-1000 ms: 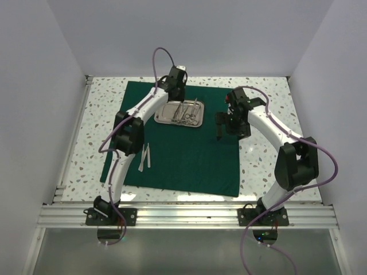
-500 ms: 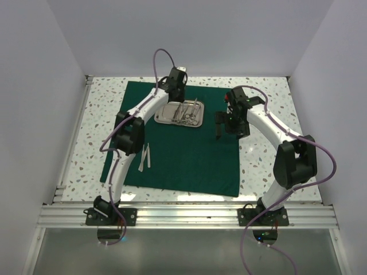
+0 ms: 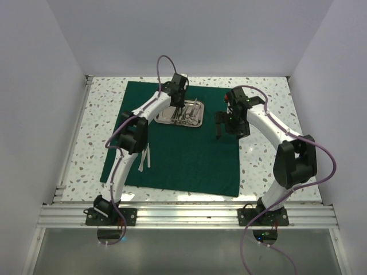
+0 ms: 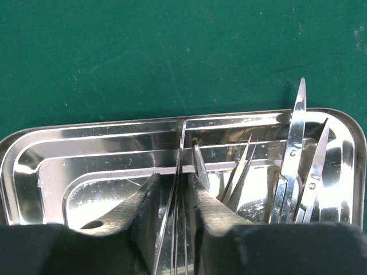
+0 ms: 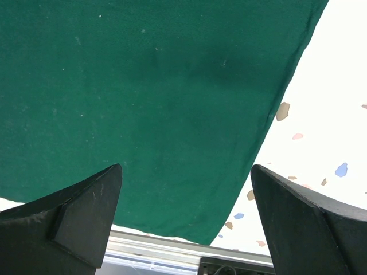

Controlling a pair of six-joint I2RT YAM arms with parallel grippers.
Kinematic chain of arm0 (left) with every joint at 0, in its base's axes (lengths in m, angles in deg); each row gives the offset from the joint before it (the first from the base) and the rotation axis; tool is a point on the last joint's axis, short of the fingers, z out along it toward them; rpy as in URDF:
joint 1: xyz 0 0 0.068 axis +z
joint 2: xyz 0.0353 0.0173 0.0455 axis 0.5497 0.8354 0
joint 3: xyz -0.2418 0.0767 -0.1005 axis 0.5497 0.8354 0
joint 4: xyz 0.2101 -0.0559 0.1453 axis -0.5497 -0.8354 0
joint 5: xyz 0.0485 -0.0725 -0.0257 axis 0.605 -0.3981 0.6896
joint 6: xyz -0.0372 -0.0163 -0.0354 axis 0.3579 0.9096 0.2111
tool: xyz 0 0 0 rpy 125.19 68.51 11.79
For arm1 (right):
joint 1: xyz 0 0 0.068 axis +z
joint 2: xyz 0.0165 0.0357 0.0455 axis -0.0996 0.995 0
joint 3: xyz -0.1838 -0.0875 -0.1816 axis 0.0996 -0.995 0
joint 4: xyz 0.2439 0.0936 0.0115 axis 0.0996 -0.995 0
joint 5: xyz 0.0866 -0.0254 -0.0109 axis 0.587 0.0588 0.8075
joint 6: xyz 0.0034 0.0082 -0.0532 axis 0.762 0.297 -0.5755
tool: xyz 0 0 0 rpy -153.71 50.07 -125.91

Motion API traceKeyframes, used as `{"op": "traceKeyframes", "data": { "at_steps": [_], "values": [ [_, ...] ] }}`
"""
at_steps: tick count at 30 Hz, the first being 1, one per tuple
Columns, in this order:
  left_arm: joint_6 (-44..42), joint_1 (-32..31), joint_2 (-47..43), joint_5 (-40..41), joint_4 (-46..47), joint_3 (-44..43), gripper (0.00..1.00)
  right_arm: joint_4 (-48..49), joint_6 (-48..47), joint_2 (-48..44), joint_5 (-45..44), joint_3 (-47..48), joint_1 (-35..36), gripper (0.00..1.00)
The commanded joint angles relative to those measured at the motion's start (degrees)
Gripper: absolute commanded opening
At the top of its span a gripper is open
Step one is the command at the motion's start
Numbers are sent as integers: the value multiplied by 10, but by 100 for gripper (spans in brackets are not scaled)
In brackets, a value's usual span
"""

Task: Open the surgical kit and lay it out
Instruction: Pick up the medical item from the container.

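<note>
The dark green cloth (image 3: 189, 154) lies spread flat on the table. The steel tray (image 3: 195, 121) sits on its far middle part and holds several thin silver instruments. My left gripper (image 3: 179, 105) reaches down into the tray (image 4: 86, 129). In the left wrist view the left gripper (image 4: 182, 195) is nearly closed, its jaws closing around thin tweezers (image 4: 182, 143). Scissors (image 4: 295, 166) lie at the tray's right end. My right gripper (image 3: 219, 133) hangs open and empty above the cloth (image 5: 143, 86), to the right of the tray.
Two pale tweezers (image 3: 147, 156) lie on the cloth's left part, beside the left arm. Speckled tabletop (image 5: 332, 114) shows past the cloth's right edge. White walls enclose the table; a metal rail (image 3: 183, 215) runs along the near edge.
My left arm has barely moved sideways, but its gripper has moved lower, down into the tray. The right arm has barely moved.
</note>
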Motion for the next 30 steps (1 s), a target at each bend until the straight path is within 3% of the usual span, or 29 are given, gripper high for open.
{"op": "traceKeyframes", "data": {
  "at_steps": [1, 5, 10, 30],
  "values": [
    [-2, -2, 2, -3, 19, -29, 28, -4, -16, 7, -7, 15, -3, 98],
    [-2, -2, 4, -3, 19, -28, 10, -2, -16, 18, -7, 22, -2, 98],
    [-3, -1, 3, -2, 20, -27, 0, 0, -17, 28, -3, 30, -3, 98],
    [-1, 15, -111, 16, 8, -17, 0, 7, -10, 36, 22, 37, -2, 98]
  ]
}}
